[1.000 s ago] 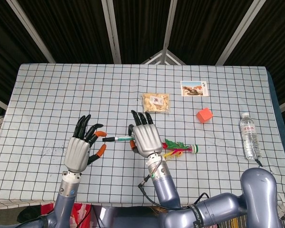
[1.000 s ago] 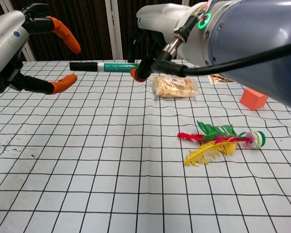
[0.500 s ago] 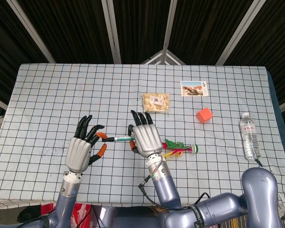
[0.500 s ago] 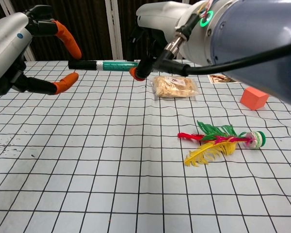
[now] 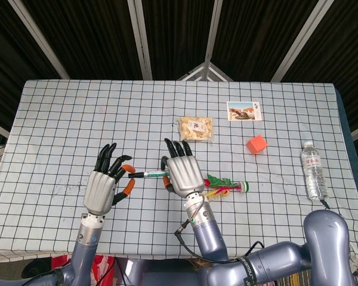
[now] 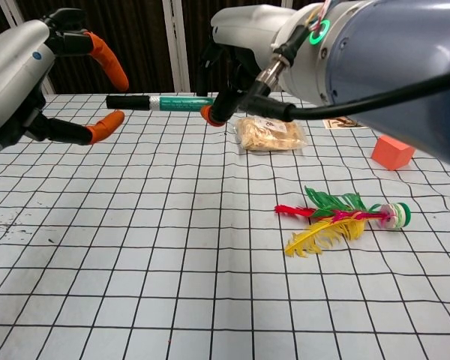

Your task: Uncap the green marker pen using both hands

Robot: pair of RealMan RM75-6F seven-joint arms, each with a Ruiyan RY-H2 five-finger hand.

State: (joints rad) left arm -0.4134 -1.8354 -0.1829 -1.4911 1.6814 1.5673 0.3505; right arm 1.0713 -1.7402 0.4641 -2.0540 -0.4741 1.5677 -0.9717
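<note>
Two robot hands were raised above the near part of the counter [image 5: 59, 119], which was covered in a white cloth with a black grid. The left robot hand [image 5: 106, 179] held nothing, its black fingers spread and its orange-tipped thumb and finger [image 6: 103, 58] apart on either side of the marker's black end, close to it but not touching in the chest view. The right robot hand [image 5: 182, 168] gripped the green marker pen [image 6: 159, 102] by its green barrel, holding it level above the cloth with the black cap [image 6: 129, 101] pointing toward the left hand. The cap sat on the pen.

Just to the right of the right hand, a feathered shuttlecock [image 6: 345, 219] with red, green and yellow plumes lay flat on the cloth. Farther right, a clear water bottle [image 5: 313, 170] lay near the counter's edge.

Beyond the hands, a clear bag of snacks [image 5: 196, 128] rested near the middle of the counter. An orange-red block [image 5: 257, 143] sat to its right, well apart from the bottle. Farthest back, a small picture card [image 5: 244, 111] lay flat.
</note>
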